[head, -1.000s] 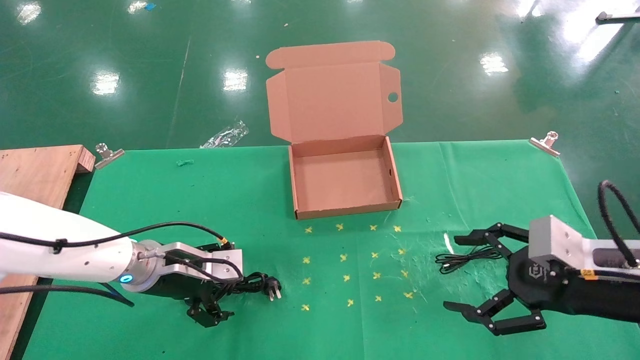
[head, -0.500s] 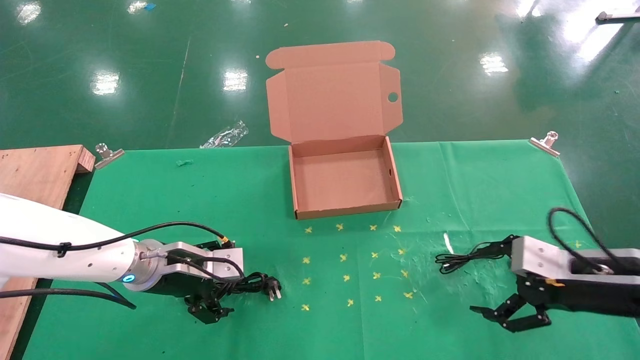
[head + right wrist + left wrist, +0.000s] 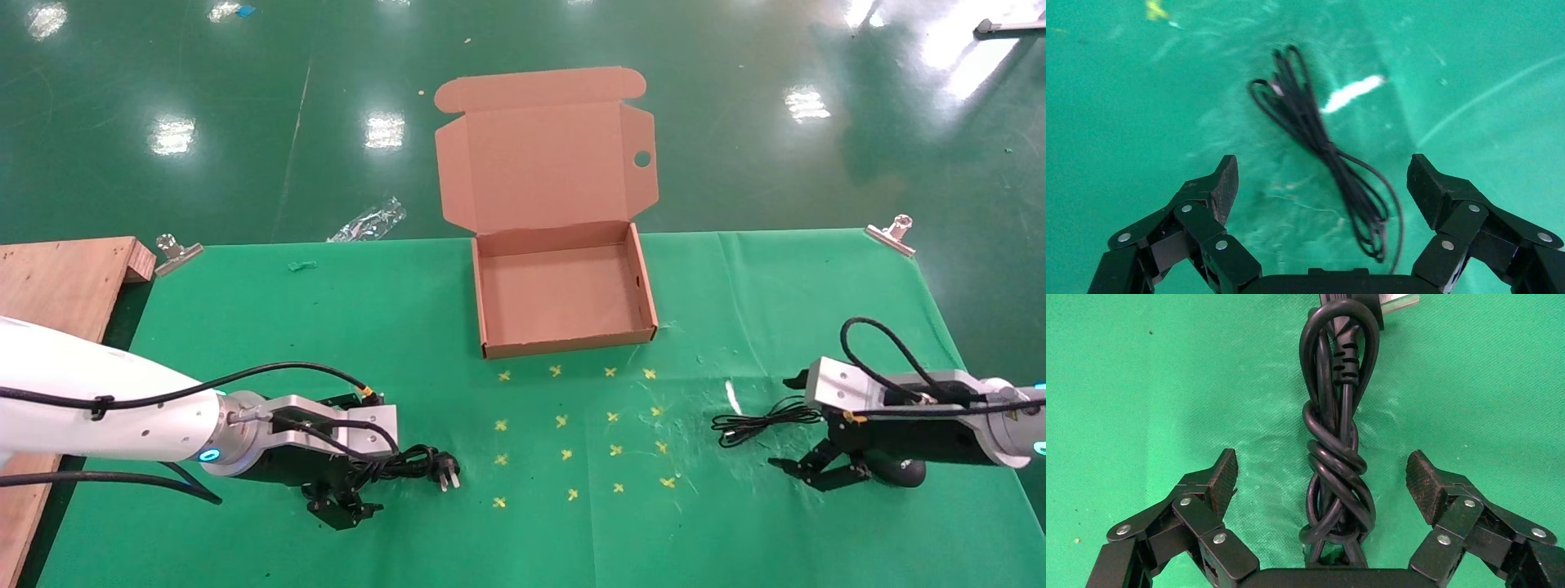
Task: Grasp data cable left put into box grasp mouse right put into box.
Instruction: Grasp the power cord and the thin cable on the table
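Since a second ago the right gripper (image 3: pixel 805 429) has dropped low to the worktop (image 3: pixel 286 343) at about 4 o'clock, straddling the mouse's thin wire (image 3: pixel 1327 147), jaws spread wide and gripping nothing. Just behind it, toward 3 o'clock, lies the mouse (image 3: pixel 899 470), mostly hidden under the arm. At 8 o'clock the left gripper (image 3: pixel 1321 484) has barely moved, jaws wide on either side of the data cable (image 3: pixel 1337 447), pads apart from it; its plug (image 3: pixel 445 474) points toward 6 o'clock. At 12 o'clock the box (image 3: pixel 645 286) sits open.
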Motion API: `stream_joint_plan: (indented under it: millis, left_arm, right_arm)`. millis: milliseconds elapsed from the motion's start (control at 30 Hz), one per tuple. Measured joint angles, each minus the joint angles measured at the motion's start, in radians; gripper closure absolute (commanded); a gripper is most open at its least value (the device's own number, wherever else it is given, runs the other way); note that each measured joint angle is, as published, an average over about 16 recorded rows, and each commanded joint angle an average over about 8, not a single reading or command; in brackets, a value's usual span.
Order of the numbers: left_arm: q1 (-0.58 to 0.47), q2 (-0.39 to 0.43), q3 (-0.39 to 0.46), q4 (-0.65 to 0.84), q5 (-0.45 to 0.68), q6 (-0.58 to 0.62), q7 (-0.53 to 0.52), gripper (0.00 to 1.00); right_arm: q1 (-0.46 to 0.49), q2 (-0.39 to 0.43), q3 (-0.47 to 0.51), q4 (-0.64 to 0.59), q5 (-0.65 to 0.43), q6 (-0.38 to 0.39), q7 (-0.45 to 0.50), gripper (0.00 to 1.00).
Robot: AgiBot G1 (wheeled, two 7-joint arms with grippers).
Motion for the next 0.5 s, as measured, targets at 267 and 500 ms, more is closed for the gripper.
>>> stream_joint_plan:
  millis: [267, 500]
  left_arm:
    - [0.000, 0.000, 0.000, 0.000, 0.000, 0.000, 0.000, 1.00]
    - [0.000, 0.000, 0.000, 0.000, 0.000, 0.000, 0.000, 1.00]
  right_arm:
    - [0.037, -0.035, -0.007, -0.107, -0.016, 0.016, -0.046, 0.87]
    - [0.038, -0.035, -0.007, -0.108, -0.016, 0.016, -0.047, 1.00]
